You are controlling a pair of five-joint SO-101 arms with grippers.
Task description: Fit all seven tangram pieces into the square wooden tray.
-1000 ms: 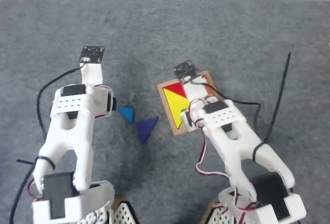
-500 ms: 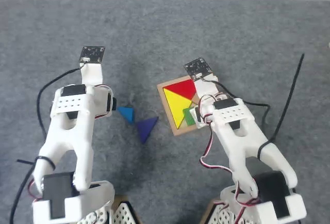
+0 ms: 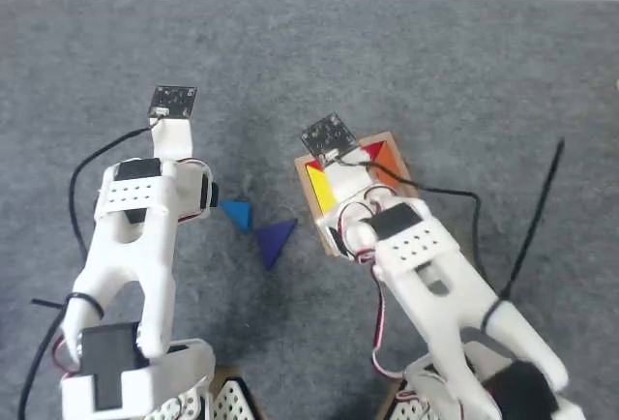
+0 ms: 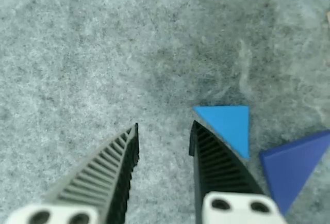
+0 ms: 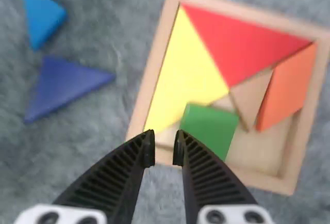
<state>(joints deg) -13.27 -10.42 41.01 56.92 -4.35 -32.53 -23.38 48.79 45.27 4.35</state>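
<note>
The square wooden tray [image 5: 247, 13] lies on the grey carpet [image 3: 464, 62] just right of the centre of the high view, largely covered there by the right arm [image 3: 426, 265], which stretches over it from the lower right of the frame. The right wrist view shows what the tray holds. A large red triangle [image 5: 242, 48] lies along one wall and a large yellow triangle [image 5: 185, 84] along the neighbouring wall, the two meeting edge to edge. An orange piece [image 5: 283, 87] lies against the wall opposite the yellow one. A green piece [image 5: 209, 128] touches the yellow triangle's side, but it is too blurred to tell whether it lies flat. Between red, orange and green there is a tan triangular patch; whether it is a piece or bare floor I cannot tell. Pale bare floor [image 5: 258, 154] shows in the corner beside the green piece. Two pieces lie outside on the carpet, left of the tray near the middle of the high view and between the arms. They are a light blue triangle [image 3: 237, 214] and a dark blue triangle [image 3: 274, 238], just beside each other with a sliver of carpet between them. The right gripper [image 5: 163, 144] hangs over the tray's rim next to the green piece, its fingers parted by only a narrow slit and grasping nothing. The left gripper [image 4: 164, 131] is released and empty above bare carpet, with the light blue triangle just beside one finger [image 4: 206, 152].
</note>
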